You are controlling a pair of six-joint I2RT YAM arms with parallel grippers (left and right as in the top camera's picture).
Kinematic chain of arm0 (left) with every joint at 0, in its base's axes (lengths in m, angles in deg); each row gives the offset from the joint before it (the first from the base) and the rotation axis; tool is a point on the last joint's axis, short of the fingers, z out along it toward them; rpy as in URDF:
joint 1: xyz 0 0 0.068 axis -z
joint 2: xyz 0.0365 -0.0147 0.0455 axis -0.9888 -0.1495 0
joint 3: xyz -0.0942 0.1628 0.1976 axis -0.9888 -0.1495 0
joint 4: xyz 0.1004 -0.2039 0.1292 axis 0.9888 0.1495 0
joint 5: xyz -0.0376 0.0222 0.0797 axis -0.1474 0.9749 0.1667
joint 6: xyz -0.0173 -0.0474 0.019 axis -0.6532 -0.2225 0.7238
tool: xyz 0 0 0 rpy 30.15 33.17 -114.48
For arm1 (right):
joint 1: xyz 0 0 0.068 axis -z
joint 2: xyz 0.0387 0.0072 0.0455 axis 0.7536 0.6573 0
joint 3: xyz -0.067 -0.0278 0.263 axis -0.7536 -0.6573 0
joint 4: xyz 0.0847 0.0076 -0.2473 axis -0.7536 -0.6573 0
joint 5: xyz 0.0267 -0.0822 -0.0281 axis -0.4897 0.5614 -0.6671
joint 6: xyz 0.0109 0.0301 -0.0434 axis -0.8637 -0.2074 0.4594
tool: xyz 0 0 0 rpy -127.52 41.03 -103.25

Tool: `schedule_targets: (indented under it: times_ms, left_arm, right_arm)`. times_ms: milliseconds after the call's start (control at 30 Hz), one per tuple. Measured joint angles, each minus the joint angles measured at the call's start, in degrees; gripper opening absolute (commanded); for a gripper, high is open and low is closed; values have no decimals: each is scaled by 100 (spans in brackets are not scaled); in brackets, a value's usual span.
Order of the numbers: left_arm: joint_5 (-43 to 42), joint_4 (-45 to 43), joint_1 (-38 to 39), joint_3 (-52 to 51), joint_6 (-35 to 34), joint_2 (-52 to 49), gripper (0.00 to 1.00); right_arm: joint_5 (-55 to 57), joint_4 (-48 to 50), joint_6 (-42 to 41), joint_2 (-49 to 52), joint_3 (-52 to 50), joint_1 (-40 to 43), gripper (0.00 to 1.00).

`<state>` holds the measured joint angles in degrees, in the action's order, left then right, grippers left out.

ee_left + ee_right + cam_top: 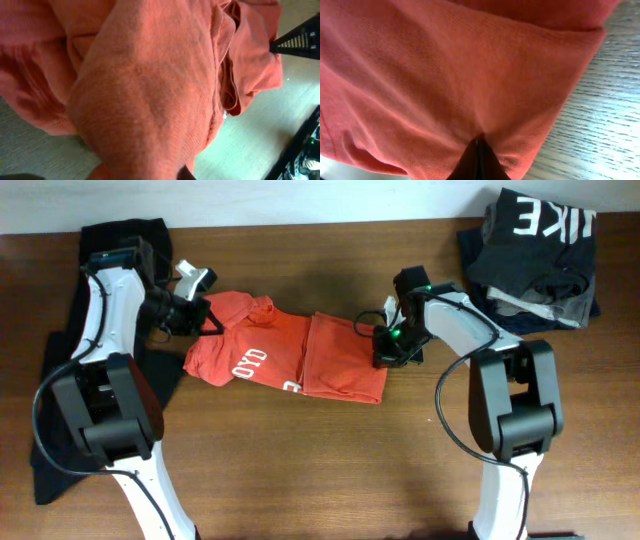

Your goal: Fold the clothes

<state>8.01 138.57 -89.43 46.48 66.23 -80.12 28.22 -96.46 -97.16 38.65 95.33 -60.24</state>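
Pinching a fold of the red-orange T-shirt (445, 75), the right gripper (477, 159) has its dark fingertips pressed together, and the cloth puckers into them at 6 o'clock of the right wrist view. Pale table (605, 110) grain shows past the hem at 3 o'clock.

From above, that gripper (385, 345) sits at the shirt's 3 o'clock edge. The left gripper (207, 322) is at the 10 o'clock edge, by the collar end. Its own camera is nearly filled with bunched cloth (150, 85), with dark fingertips (185, 173) poking out at the bottom edge and the other gripper and bare table at the right, so I cannot tell whether those jaws are spread or closed.

The T-shirt (290, 360) lies between the two arms in the middle of the table (300, 470), partly folded, with the white lettering (250, 364) showing on its left half. A long black garment (55, 440) lies under the left arm at 9 o'clock. A dark and grey folded stack (540, 250) topped by white letters sits at 1 o'clock, well apart from the shirt.
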Motion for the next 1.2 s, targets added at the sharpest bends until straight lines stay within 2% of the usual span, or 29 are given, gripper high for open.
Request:
schedule_targets:
  times_ms: [167,367,667,900,1200]
  left_arm:
    - [7,168,188,227,-17,0,1]
    - [186,411,769,494,-20,0,1]
    - [686,503,2404,632,-20,0,1]
    - [1255,179,3462,632,-39,-57,1]
    - [1475,-210,3744,632,-254,-269,1]
  right_arm:
    - [-114,-31,44,39,15,31,4]
    - [-133,-50,52,50,26,37,4]
    - [-136,-66,63,57,33,37,4]
    - [-153,-101,66,61,35,37,4]
    - [-240,-153,66,70,46,85,4]
